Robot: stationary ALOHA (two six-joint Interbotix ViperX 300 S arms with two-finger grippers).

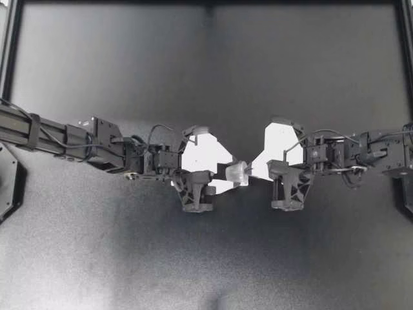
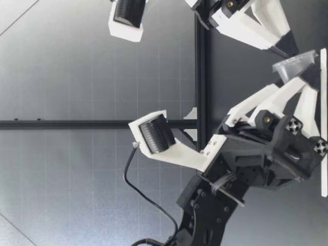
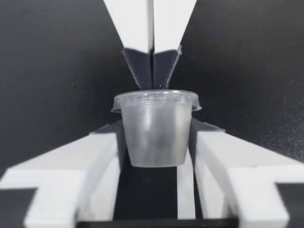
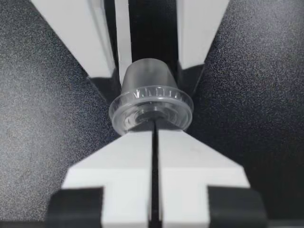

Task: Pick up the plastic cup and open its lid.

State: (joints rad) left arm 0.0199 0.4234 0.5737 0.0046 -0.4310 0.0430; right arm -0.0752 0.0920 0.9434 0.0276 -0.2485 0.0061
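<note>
Now my left gripper (image 1: 231,174) grips the plastic cup (image 1: 237,172) by its body, one of its fingers (image 3: 90,161) on either side, over the middle of the dark counter (image 1: 129,64). The lid (image 4: 151,107) is still on and faces my right gripper (image 1: 251,169), whose fingers (image 4: 185,166) are pressed together with their tips at the lid's rim (whether they pinch it I cannot tell).

No text, label, number or sign can be read in any view. The cup (image 3: 154,133) and its lid (image 4: 151,108) look plain. There may be faint embossing in the lid's clear, ridged plastic, but I cannot tell.
</note>
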